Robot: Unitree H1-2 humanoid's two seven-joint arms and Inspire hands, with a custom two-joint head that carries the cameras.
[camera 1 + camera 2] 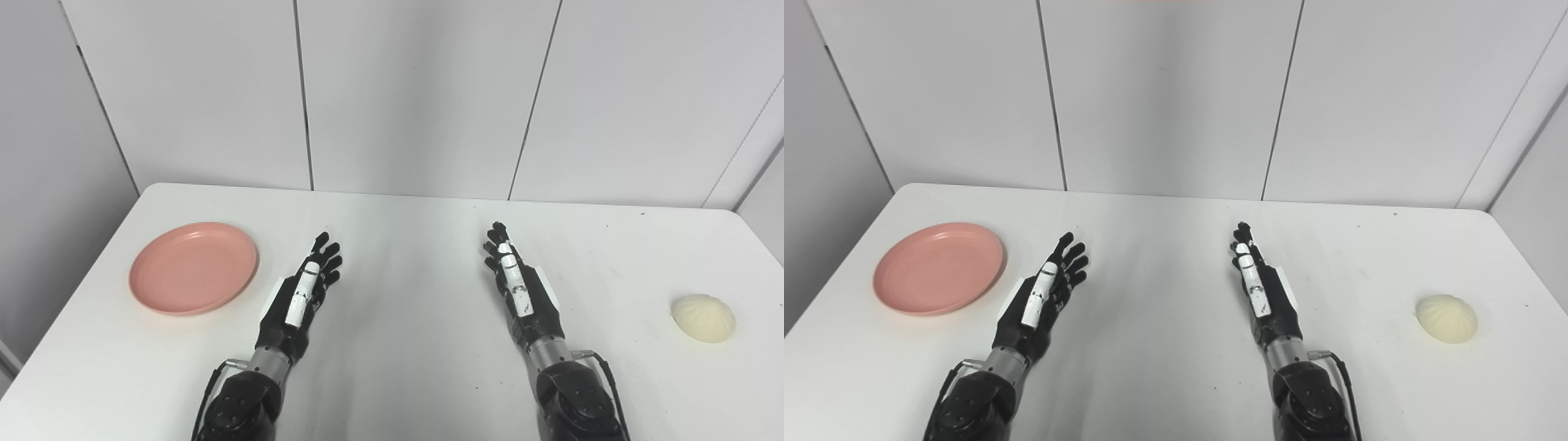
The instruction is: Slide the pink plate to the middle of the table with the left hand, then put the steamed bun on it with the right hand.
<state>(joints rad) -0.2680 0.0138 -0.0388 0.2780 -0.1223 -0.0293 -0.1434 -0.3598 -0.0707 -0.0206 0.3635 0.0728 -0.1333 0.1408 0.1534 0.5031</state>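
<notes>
Nothing's done yet, far as I can tell. The plate (193, 267) sits empty at the far left of the worktop (404, 257), not slid over. My left hand (300, 300) rests just beside it, fingers apart, holding nothing. My right hand (520, 291) is also released and empty, with the bun (702, 317) well off to its right.
</notes>
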